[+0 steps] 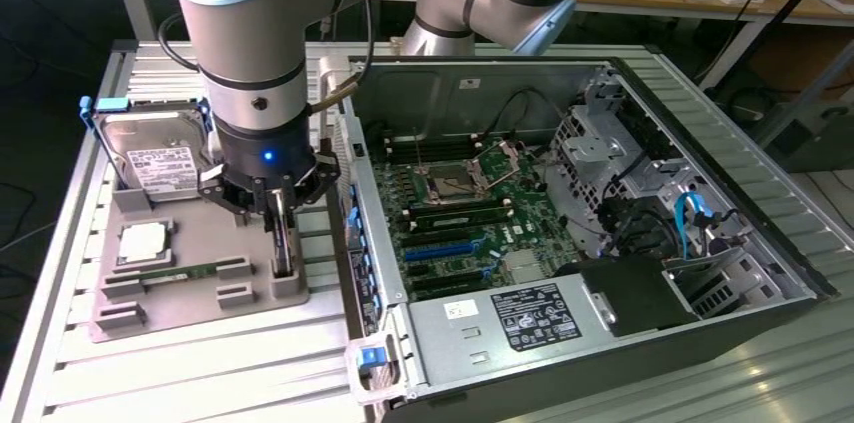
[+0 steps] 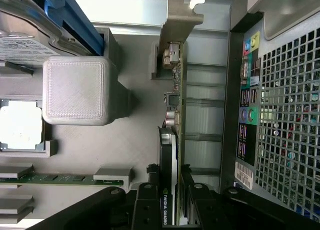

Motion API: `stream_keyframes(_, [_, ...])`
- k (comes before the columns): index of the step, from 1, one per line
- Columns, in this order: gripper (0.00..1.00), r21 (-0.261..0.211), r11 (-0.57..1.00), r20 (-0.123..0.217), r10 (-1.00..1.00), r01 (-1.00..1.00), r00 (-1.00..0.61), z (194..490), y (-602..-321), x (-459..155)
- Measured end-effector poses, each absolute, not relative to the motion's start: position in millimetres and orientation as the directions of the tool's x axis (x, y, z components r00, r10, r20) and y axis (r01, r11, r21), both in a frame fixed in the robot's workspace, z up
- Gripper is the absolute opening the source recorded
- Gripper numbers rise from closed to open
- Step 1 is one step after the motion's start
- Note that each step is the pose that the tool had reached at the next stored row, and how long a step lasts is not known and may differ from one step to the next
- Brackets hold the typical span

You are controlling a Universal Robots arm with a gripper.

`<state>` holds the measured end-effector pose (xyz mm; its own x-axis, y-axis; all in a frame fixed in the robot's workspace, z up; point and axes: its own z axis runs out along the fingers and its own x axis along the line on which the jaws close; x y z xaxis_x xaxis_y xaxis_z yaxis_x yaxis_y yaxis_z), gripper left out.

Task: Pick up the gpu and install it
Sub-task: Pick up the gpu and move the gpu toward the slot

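The gpu [image 2: 173, 107] stands on its edge in a slot of the grey holder tray [image 2: 130, 145], with its silvery-tan bracket [image 2: 181, 19] at the far end and its black cooler face between my fingers. My gripper [image 2: 170, 197] straddles the card, one black finger [image 2: 149, 202] against each face. In the exterior view the gripper [image 1: 278, 211] hangs straight down over the gpu [image 1: 283, 253] at the tray's side nearest the computer case.
The tray [image 1: 200, 298] also holds a silver hard drive [image 1: 154, 158], a processor chip [image 1: 143, 241] and a green memory stick [image 1: 180, 271]. The open computer case [image 1: 747, 243] lies at the exterior view's right, its motherboard slots [image 1: 441, 248] exposed.
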<state>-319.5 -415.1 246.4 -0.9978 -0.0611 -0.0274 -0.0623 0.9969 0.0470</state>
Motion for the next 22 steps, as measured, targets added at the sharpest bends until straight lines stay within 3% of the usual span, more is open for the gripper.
stream_keyframes(22, [0.27, 0.048, 0.997, -0.027, -0.061, -0.062, -0.998, 252.9, -415.2, -319.4])
